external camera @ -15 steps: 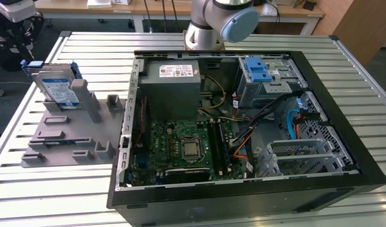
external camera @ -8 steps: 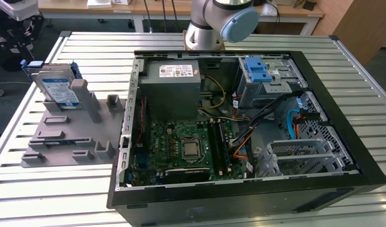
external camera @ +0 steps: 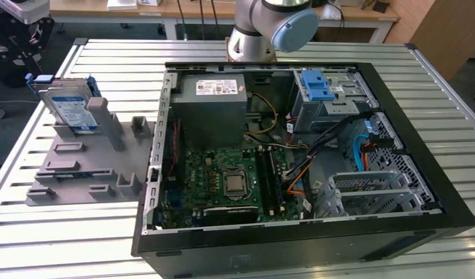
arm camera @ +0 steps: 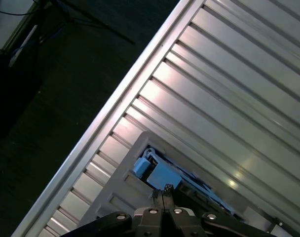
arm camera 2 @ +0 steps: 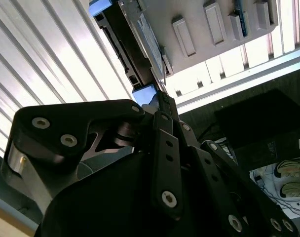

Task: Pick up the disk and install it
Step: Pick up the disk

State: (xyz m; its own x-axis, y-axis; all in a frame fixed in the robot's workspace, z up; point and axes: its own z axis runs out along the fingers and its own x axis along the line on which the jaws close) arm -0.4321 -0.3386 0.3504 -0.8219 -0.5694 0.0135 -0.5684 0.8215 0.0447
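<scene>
currently the disk [external camera: 70, 107] stands on edge in a grey holder [external camera: 74, 174] at the exterior view's left, well apart from the open case [external camera: 299, 244] to its right. in both wrist views the gripper [arm camera: 163, 192] points at the disk, fingers pressed together, gripping nothing.

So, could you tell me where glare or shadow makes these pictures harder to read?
Exterior view: even light, the disk reads well, but the case interior is dimmer; second wrist view: the table slats glare white and the gripper is a dark, backlit mass; first wrist view: bright streaks cross the slats and the floor is nearly black.
</scene>
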